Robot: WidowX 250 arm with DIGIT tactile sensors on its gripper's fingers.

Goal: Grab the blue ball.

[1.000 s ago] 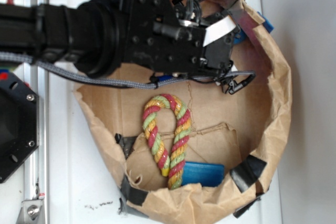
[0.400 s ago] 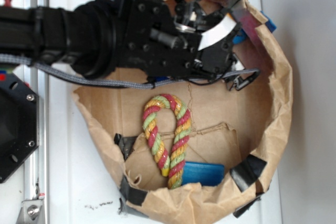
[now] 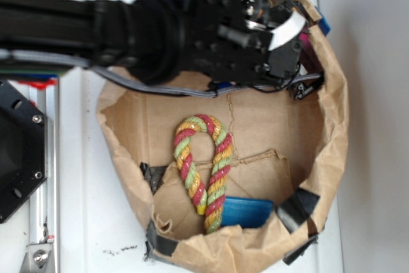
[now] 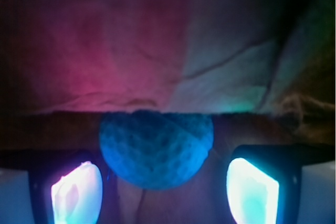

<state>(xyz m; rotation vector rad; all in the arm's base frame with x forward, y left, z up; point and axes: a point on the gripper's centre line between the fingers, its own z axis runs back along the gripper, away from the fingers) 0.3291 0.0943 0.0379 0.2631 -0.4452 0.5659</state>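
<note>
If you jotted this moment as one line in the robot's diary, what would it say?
phase: closing in | gripper: open, fingers either side of blue ball | ball: against paper bag wall | not yet gripped

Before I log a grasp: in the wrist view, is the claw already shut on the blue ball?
No, the blue ball sits between the claw's lit fingers with gaps on both sides.
</note>
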